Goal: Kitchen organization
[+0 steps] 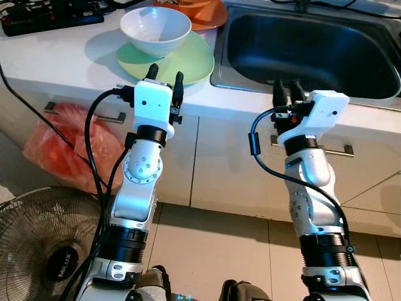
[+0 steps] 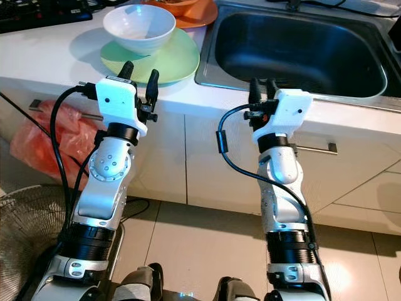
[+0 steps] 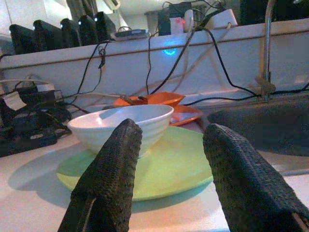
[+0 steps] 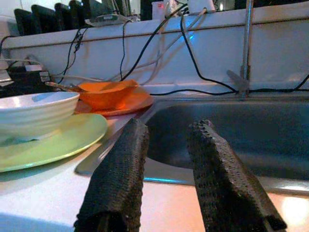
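A white bowl [image 1: 155, 29] sits on a light green plate [image 1: 188, 61] on the white counter. Behind them an orange bowl [image 3: 153, 99] rests on an orange plate [image 1: 207, 17]. My left gripper [image 1: 165, 75] is open at the counter's front edge, its fingertips just short of the green plate and nothing between them. To the right lies a steel sink [image 1: 313, 47]. My right gripper [image 1: 287, 92] is open at the sink's front rim, empty.
Black cables and a power strip [image 1: 50, 15] lie at the counter's back left. Cabinet fronts with metal handles [image 1: 341, 149] are below. A red plastic bag [image 1: 66, 147] hangs from a cabinet handle and a floor fan [image 1: 44, 251] stands on the floor at my left.
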Controlling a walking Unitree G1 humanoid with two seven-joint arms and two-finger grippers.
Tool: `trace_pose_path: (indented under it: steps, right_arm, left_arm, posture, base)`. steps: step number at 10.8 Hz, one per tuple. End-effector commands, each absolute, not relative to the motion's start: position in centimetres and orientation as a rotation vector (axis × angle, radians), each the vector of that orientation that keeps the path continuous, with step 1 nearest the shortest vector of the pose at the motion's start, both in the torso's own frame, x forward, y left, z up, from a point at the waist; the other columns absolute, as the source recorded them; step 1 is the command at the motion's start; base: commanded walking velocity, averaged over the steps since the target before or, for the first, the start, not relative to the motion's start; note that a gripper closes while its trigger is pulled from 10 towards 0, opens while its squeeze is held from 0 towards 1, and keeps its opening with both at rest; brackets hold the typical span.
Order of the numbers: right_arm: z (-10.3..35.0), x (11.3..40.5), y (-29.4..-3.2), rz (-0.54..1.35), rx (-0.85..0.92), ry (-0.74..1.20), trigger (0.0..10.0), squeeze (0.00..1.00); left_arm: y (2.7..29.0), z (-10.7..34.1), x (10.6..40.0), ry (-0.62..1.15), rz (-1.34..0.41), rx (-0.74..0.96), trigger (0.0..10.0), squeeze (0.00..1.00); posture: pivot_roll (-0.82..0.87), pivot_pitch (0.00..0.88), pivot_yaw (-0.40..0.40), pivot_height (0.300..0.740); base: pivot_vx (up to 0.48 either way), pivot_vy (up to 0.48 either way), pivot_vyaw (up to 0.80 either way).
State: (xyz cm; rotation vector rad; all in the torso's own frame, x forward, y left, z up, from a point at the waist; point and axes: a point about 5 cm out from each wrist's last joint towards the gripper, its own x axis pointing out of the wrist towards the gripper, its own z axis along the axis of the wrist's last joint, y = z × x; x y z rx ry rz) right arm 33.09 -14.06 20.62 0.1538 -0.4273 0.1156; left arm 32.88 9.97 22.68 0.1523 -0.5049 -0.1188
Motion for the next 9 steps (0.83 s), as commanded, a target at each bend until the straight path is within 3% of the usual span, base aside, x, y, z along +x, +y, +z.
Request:
trace_pose_path:
  steps: [1, 9]
  right_arm:
    - [20.96, 33.06, -14.22, 0.114, 0.163, -0.449, 10.0, 0.00]
    - [20.78, 33.11, -13.89, 0.128, 0.168, -0.445, 10.0, 0.00]
  left_arm:
    - [9.91, 22.70, 32.86, -0.511, -0.114, 0.150, 10.0, 0.00]
    - [10.52, 22.48, 32.96, -0.501, -0.092, 0.153, 10.0, 0.00]
  posture:
    - [0.08, 0.164, -0.032, 0.740]
    - [0.09, 0.179, -0.032, 0.740]
  base:
    - [0.000, 0.000, 0.00]
    - [0.249, 0.000, 0.00]
